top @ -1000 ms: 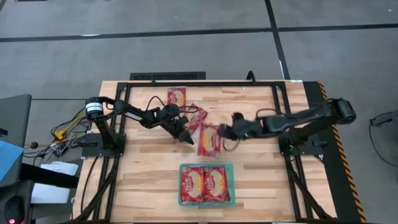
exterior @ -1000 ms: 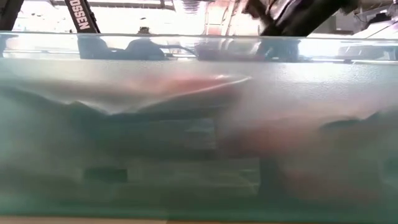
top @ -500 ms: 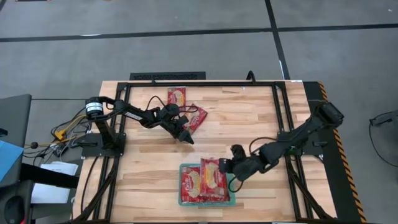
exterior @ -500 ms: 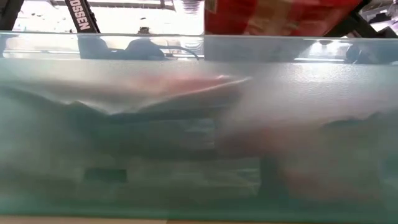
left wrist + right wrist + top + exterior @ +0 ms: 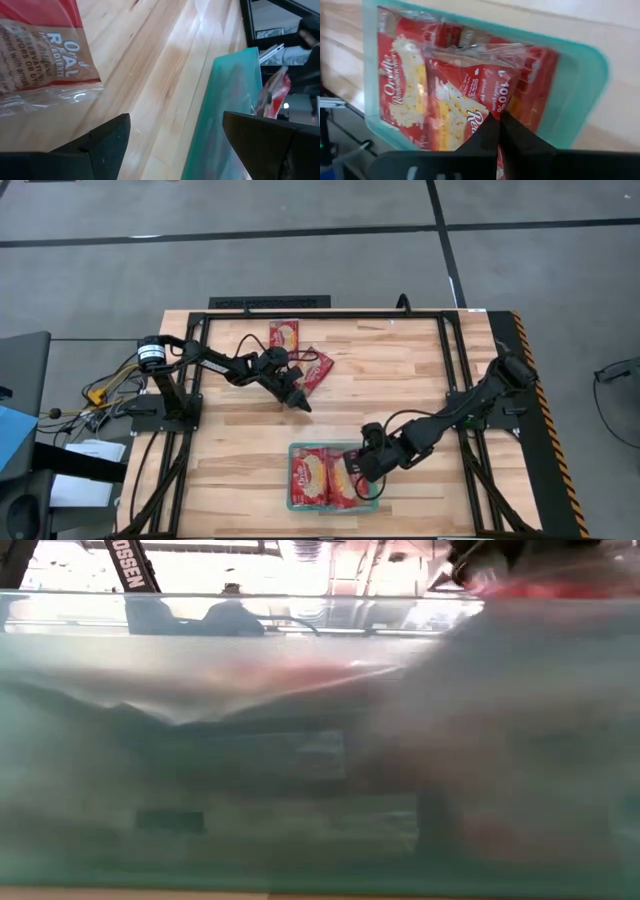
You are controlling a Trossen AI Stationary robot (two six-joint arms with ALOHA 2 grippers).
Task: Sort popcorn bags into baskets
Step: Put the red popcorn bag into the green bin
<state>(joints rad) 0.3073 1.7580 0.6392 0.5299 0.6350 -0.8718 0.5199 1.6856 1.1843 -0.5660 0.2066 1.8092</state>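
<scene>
The teal tray (image 5: 320, 446) sits near the table's near edge with red popcorn bags (image 5: 308, 477) lying flat in it. My right gripper (image 5: 362, 466) hovers over the tray's right half, shut on another red bag (image 5: 470, 85). That bag shows above the tray wall (image 5: 200, 790) in the low view as a red shape (image 5: 545, 582). Two more bags lie flat on the wood near the far edge (image 5: 284, 335) (image 5: 316, 368). My left gripper (image 5: 300, 402) is open just off the nearer of these (image 5: 40, 55), touching nothing. My right gripper pinches the bag between its two fingers at one edge (image 5: 487, 116), coming from the table's right and slanting down. The bag stretches away from the fingers, tilted, over the packets in the tray (image 5: 400, 95). Whether it rests on them I cannot tell.
A black metal frame (image 5: 320, 315) runs round the wooden table top, and both arm bases stand on it. Bare wood lies between the far bags and the tray (image 5: 225, 110). The tray wall fills nearly the whole low view.
My right gripper has carried its bag from the middle of the table toward the near edge, over the tray's right half, and lowered it into the tray. The gripper has stayed shut on the bag.
</scene>
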